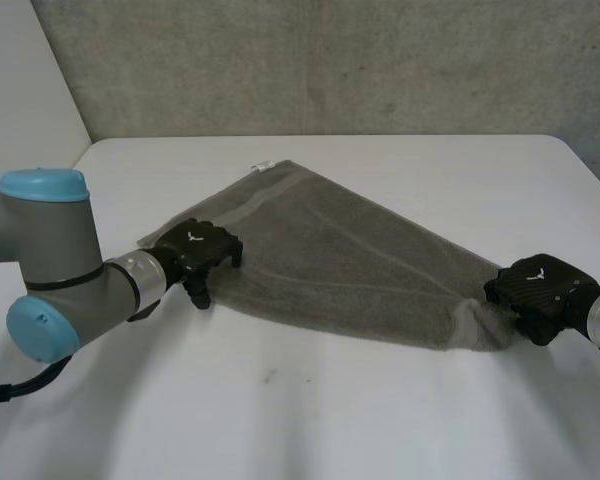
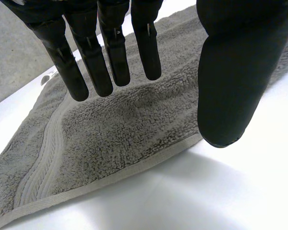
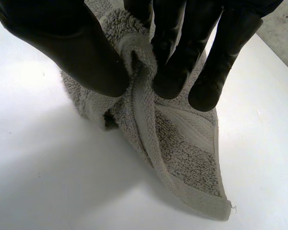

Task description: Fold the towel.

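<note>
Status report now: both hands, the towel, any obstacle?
Left hand open, fingers straight over towel edge. Right hand shut on towel corner, pinched against thumb. Towel spread on table. No obstacle seen.

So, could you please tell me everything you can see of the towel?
The towel is grey terry with a woven band and a hemmed edge, and a white label at its far corner. It lies spread on the table, narrowing toward the right hand, which pinches a bunched corner between thumb and fingers. The left hand is at the opposite edge, fingers straight above the pile.
</note>
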Robot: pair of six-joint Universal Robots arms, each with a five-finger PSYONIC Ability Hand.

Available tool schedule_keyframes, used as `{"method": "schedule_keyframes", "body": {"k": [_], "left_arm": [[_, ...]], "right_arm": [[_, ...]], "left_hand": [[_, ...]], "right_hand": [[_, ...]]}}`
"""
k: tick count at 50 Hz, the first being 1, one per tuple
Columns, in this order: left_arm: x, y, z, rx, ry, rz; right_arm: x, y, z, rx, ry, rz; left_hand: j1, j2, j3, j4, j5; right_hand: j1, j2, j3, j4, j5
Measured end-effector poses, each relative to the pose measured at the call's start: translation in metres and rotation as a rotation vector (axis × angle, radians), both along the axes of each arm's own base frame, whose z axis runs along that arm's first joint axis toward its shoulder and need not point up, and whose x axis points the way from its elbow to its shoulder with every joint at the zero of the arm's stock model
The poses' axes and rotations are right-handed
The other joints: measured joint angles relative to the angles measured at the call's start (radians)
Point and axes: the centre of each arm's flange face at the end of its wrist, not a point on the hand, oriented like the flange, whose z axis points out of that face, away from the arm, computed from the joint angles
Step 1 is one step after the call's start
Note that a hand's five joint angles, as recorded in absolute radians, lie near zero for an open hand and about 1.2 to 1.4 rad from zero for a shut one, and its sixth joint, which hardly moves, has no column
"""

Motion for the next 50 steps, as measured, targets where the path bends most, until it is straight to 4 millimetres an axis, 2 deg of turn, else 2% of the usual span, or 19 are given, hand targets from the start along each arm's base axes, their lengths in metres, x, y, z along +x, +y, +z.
{"method": "schedule_keyframes", "body": {"k": [20,33,50], "left_arm": [[-0.002,-0.007,-0.024,0.006,-0.06,-0.026],[-0.005,-0.013,-0.025,-0.005,-0.054,-0.025],[-0.007,-0.012,-0.029,0.003,-0.055,-0.034]], "right_arm": [[0.0,0.001,-0.002,0.005,-0.001,-0.001],[-0.001,0.001,-0.004,0.004,0.0,-0.002],[-0.001,0.001,-0.006,0.01,0.001,-0.001]], "left_hand": [[0.212,0.214,0.214,0.212,0.209],[0.373,0.376,0.374,0.376,0.372],[0.394,0.397,0.396,0.398,0.393]], "right_hand": [[0.0,0.0,0.0,0.0,0.0],[0.0,0.0,0.0,0.0,0.0],[0.0,0.0,0.0,0.0,0.0]]}}
